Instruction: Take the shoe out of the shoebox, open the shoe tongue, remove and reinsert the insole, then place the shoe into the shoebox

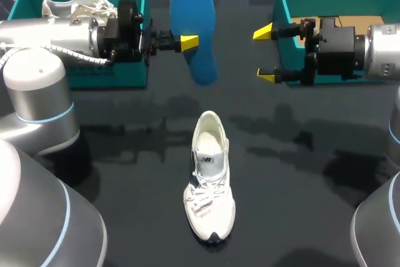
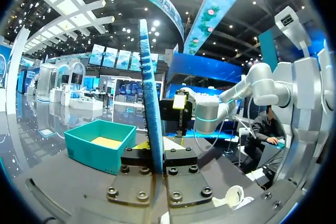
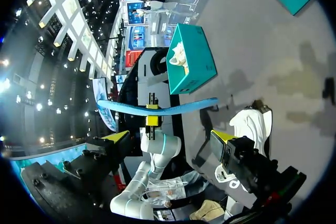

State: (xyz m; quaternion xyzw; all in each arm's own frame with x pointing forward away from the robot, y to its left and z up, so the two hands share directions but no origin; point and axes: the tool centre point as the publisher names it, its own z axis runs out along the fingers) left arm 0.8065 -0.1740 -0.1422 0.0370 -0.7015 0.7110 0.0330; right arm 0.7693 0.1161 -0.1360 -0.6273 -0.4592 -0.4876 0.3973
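Beneath me lies a black, glossy tabletop (image 1: pixel 300 186) that fills the head view from the lower edge almost up to the top of the frame. Its sheen gives back dim, smeared reflections in a band across the middle of the frame, and soft darker shadows sit at the centre and right of centre. Toward the lower middle a white shoe stands on the black surface. In my right wrist view the same tabletop looks grey, mottled with broad, blurred shadows.
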